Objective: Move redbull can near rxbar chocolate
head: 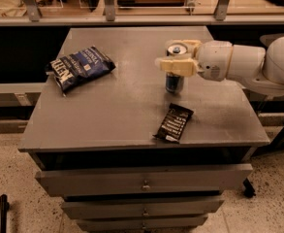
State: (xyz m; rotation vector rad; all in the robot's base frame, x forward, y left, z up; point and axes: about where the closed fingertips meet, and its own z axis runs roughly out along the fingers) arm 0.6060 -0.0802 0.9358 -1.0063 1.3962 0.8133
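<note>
One can [174, 81] and one bar [174, 124] share the right half of the grey cabinet top [122, 110]. The can stands upright just beyond the bar, on its far side, with a short strip of bare surface between them. My gripper [173, 55] reaches in from the right of the bar and sits around the can's upper part. One of the pale fingers [173, 65] crosses the can's near face and the other runs behind its rim. From here they are opening around the can, though I cannot tell whether its base rests on the surface or hangs a touch above it.

The can already looks close to the bar, so I judge the carrying to be done and the release to be the step that matters. I want the can vertical, with its base on the top. I would keep parting the fingers evenly so neither side drags the tall, light body over. I would pull the arm back to the right, away from the bar, and not sweep across its wrapper. The grip is high on a slim can, so any tilt on release could tip it onto the bar.

A blue snack bag [81, 68] lies well to the left of the bar, out of the way.
</note>
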